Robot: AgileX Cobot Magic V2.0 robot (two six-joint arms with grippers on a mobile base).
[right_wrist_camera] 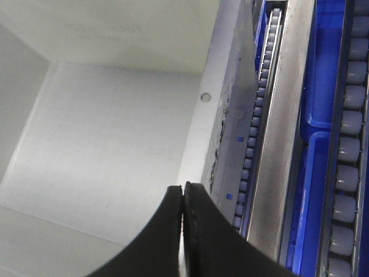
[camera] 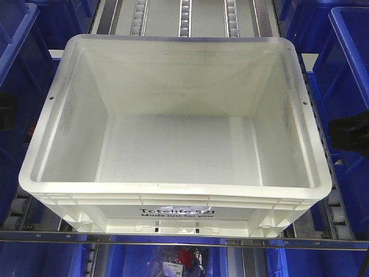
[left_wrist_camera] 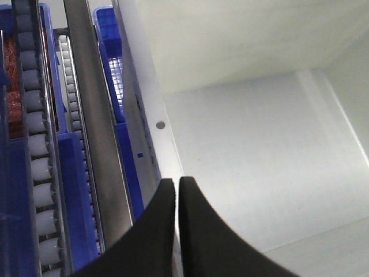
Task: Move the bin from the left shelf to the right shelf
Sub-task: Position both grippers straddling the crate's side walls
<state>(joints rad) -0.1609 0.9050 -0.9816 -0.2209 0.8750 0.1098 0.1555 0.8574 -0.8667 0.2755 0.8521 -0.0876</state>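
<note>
The bin (camera: 173,190) sits in a roller lane of the shelf, its printed front wall just behind the steel front rail (camera: 173,238), with blue bins (camera: 351,69) on either side and below; whether this is the left or the right shelf cannot be told. It is a large tote of white moulded plastic, open-topped and empty. The inner walls are smooth and faintly scuffed, the rim is broad and rolled, and stiffening ribs run under the rim around the black Totelife print (camera: 176,212). I judge it light for its bulk and quite rigid, though too wide for a single pincer. The glossy walls look slippery, so the ribbed rim on the two short sides, near the small holes (left_wrist_camera: 160,124), seems the safest hold, one arm per side. On the rollers (camera: 184,14) it will probably slide easily, so a lopsided pull could skew it against the rail. The left gripper (left_wrist_camera: 177,196) hangs over the left rim with its black curved fingers closed to a hairline slit. The right gripper (right_wrist_camera: 183,199) does likewise over the right rim. The front view shows nothing clamped on the rim, so I take both to be holding nothing.
</note>
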